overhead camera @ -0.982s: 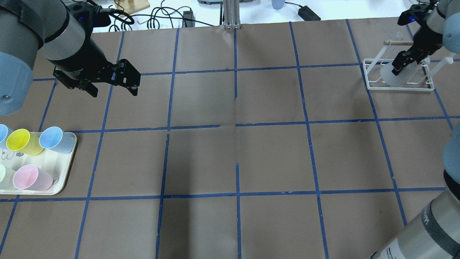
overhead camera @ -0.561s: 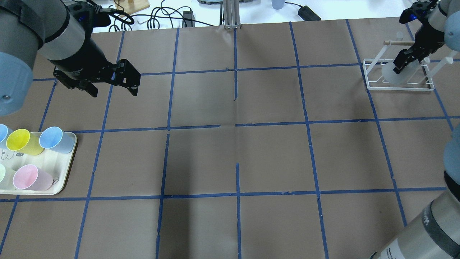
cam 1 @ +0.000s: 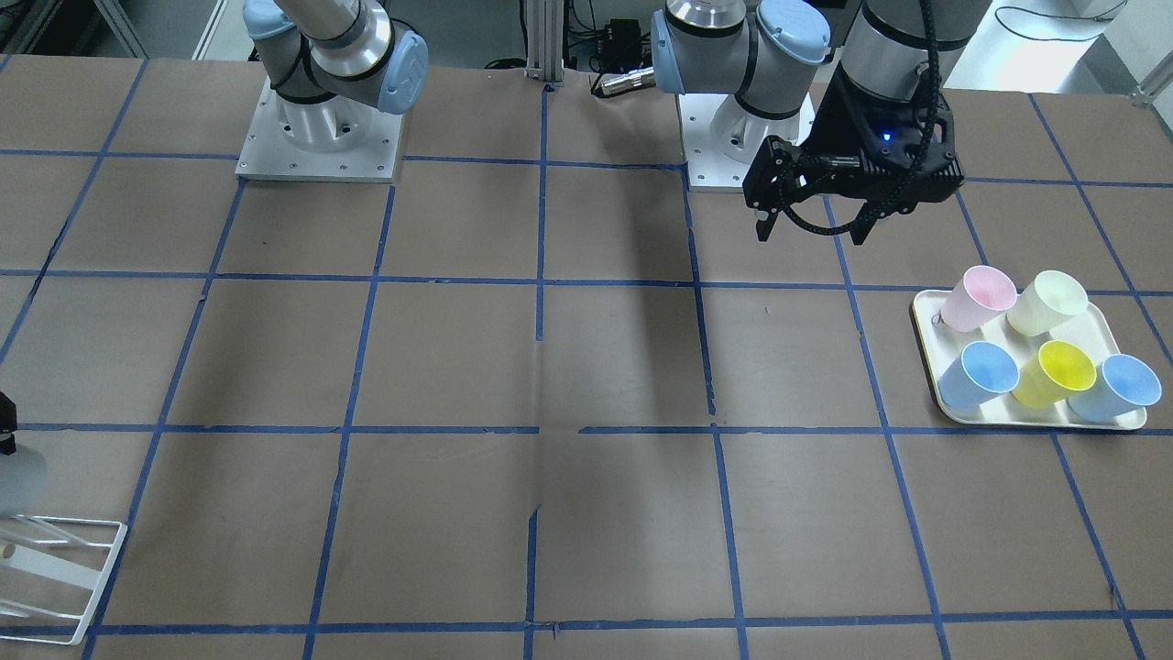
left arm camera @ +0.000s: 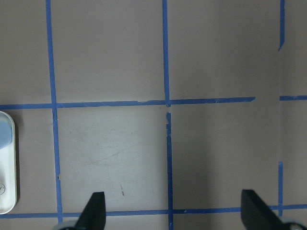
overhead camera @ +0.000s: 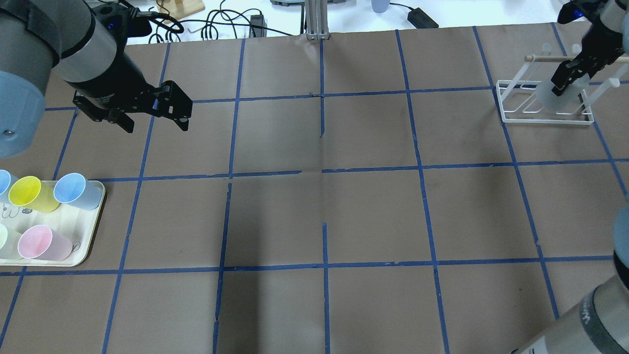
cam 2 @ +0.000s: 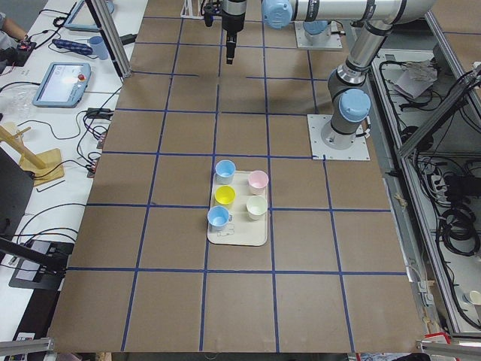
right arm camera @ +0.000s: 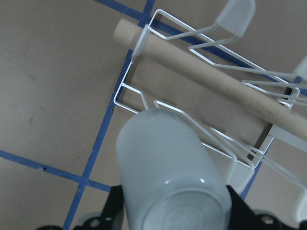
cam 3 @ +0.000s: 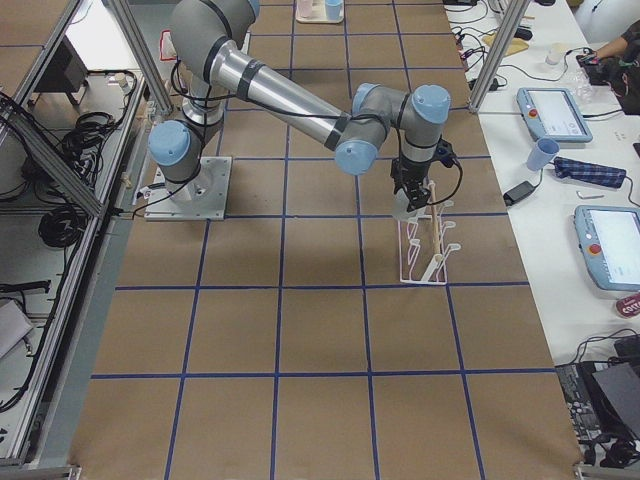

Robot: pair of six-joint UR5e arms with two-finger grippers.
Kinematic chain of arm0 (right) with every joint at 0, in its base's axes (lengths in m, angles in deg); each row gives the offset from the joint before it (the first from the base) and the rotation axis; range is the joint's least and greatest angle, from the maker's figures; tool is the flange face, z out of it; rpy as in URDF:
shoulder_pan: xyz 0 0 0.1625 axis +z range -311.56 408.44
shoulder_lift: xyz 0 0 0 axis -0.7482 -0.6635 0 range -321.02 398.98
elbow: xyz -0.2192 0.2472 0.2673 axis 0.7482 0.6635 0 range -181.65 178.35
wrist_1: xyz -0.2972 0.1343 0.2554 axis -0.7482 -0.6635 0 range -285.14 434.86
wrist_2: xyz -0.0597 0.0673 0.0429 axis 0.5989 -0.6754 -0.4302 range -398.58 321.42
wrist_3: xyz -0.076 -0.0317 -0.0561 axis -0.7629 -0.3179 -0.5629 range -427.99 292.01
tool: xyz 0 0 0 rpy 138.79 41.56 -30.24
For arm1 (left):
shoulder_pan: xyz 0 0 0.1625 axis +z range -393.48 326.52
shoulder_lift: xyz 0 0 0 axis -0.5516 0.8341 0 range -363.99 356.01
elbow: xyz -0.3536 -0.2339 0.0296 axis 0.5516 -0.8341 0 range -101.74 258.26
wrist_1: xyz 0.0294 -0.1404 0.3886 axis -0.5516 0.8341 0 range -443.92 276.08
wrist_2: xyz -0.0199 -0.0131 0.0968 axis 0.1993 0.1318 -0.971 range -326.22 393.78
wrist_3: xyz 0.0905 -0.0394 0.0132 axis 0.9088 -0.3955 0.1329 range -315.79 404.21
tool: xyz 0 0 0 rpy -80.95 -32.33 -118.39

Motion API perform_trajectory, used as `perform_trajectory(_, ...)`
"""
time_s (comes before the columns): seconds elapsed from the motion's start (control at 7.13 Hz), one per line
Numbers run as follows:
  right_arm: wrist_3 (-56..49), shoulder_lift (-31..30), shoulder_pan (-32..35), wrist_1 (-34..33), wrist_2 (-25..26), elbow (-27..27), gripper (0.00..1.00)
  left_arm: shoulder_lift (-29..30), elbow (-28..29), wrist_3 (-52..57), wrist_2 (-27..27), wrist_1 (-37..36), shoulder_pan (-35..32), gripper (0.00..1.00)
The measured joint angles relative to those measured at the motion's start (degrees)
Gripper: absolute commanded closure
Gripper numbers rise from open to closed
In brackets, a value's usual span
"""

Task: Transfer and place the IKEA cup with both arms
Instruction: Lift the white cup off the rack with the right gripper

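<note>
The IKEA cup (overhead camera: 549, 97), pale grey-white, hangs tilted over the white wire rack (overhead camera: 511, 116) at the table's far right. My right gripper (overhead camera: 565, 82) is shut on it. The right wrist view shows the cup (right arm camera: 165, 163) from its base end, above the rack's wires (right arm camera: 129, 91) and a wooden rod (right arm camera: 201, 72). It also shows in the front view (cam 1: 18, 472) and the right side view (cam 3: 403, 209). My left gripper (overhead camera: 155, 124) is open and empty above the far left of the table, apart from the cups; it also shows in the front view (cam 1: 811, 234).
A cream tray (overhead camera: 93, 221) at the left edge holds several pastel cups: pink (overhead camera: 42, 243), yellow (overhead camera: 29, 192), light blue (overhead camera: 73, 191). The tray also shows in the front view (cam 1: 926, 348). Brown paper with a blue tape grid covers the table. Cables lie beyond the far edge.
My right gripper has lifted the cup a little higher over the rack. The left arm has not moved.
</note>
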Motion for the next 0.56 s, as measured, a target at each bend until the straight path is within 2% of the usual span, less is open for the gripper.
perform_trajectory(0.56, -0.23, -8.12, 0.38, 8.29, -1.49, -0.08, 0.78, -0.10, 0.64, 1.86, -0.26, 0.16, -0.07, 0.00)
